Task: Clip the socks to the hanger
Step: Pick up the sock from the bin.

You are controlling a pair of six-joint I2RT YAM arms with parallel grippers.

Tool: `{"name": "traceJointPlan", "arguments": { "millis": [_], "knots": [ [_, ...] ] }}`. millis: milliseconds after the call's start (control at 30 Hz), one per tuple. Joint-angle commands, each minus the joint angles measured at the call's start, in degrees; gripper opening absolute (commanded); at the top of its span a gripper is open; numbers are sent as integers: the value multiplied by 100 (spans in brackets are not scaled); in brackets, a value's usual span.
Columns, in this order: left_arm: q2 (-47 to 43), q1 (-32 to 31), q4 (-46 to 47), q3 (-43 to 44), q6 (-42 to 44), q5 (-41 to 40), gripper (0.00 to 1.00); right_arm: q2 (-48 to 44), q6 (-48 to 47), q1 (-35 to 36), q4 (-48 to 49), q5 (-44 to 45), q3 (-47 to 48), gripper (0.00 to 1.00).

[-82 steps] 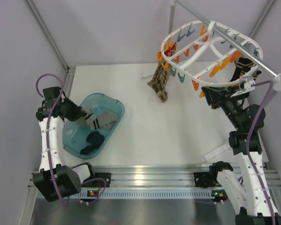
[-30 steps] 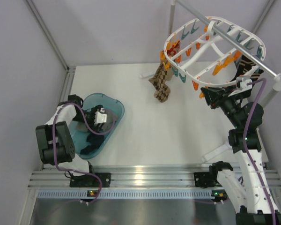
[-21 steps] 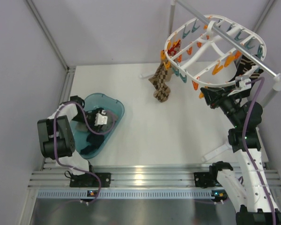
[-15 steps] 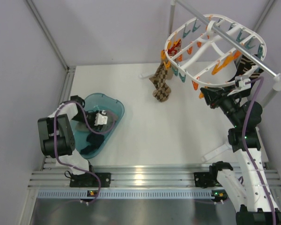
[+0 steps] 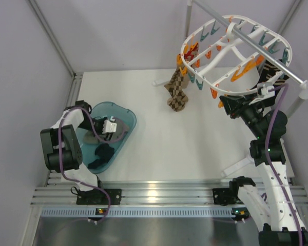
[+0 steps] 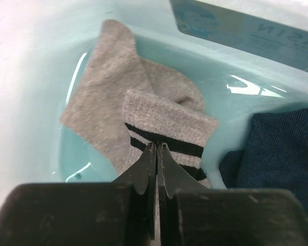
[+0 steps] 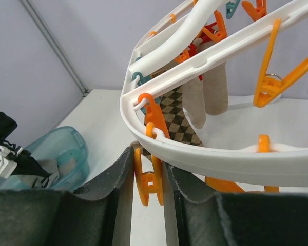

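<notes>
In the left wrist view my left gripper is down in the teal tub, shut on the cuff of a grey sock with black stripes. That sock lies over a plain grey sock, and a navy sock is to the right. My right gripper is shut on an orange peg that dangles from the white hanger. A brown zigzag sock and a dark striped sock hang from the hanger.
The tub sits on the left of the white table, with my left gripper inside it. A metal rod carries the hanger at the back right, with my right gripper under its rim. Grey walls stand close on both sides.
My left gripper has closed onto the striped sock's cuff in the tub. The right gripper has stayed shut on the orange peg.
</notes>
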Motion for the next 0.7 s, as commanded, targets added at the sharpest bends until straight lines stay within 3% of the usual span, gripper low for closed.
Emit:
{"name": "traceJointPlan", "arguments": {
  "millis": [0, 300, 500, 533, 600, 633, 667],
  "knots": [
    [-310, 88, -547, 445, -175, 497, 0, 9, -122, 30, -116, -122, 152, 0],
    [-978, 334, -1287, 1166, -1343, 1234, 0, -61, -35, 22, -63, -87, 108, 0],
    [-1688, 247, -121, 1597, -4566, 2369, 0, -44, 150, 30, 69, -61, 90, 0],
    [-1830, 212, 640, 1563, -5702, 2544, 0, -18, 211, 30, 77, -61, 99, 0],
    [-2294, 1, 1609, 1335, -6719, 2590, 0, -9, 273, 30, 121, -52, 108, 0],
    [-2454, -78, 2832, 1038, -7908, 2520, 0, 18, 325, 30, 139, -52, 117, 0],
    [-2612, -253, 3358, 887, -8433, 2458, 0, 26, 343, 22, 148, -52, 117, 0]
  ]
}}
